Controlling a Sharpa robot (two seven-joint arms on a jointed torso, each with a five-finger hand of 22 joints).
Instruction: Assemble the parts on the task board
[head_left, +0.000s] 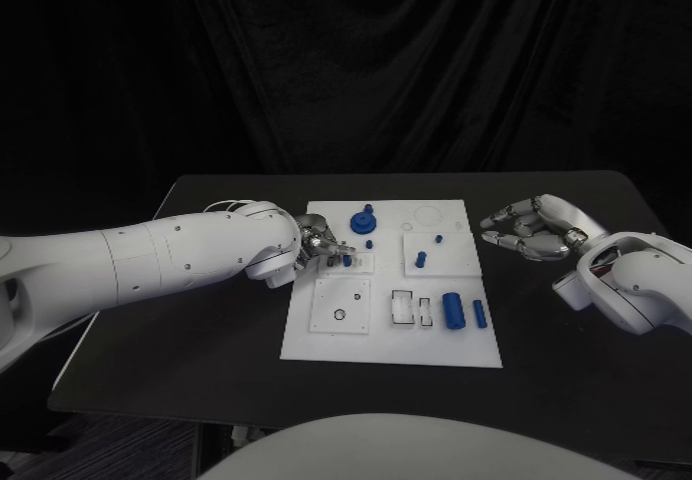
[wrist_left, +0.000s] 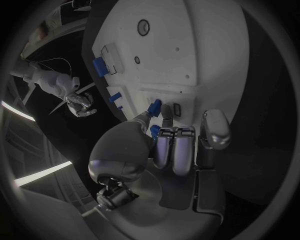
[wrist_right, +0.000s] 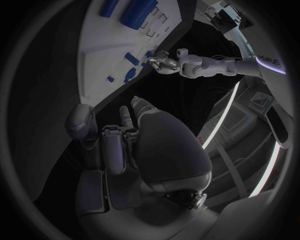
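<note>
The white task board (head_left: 325, 330) lies mid-table. My left hand (head_left: 320, 243) hovers over its left upper part and pinches a small blue peg (head_left: 346, 260) between thumb and a finger (wrist_left: 167, 114); the peg (wrist_left: 154, 106) sits just above the board (wrist_left: 200, 50). A blue round knob (head_left: 364, 222) stands right behind the hand. More blue pegs (head_left: 421, 258) stand in the board's upper half. Two blue cylinders (head_left: 451, 310) lie at the lower right. My right hand (head_left: 531, 228) hangs off the board's right edge, fingers curled in, holding nothing (wrist_right: 122, 142).
The black table (head_left: 216, 200) runs out on all sides of the board. White rectangular slots (head_left: 404, 307) and a round hole (head_left: 338, 313) sit in the board's lower half. In the right wrist view the board (wrist_right: 103, 45) lies beyond the fingers.
</note>
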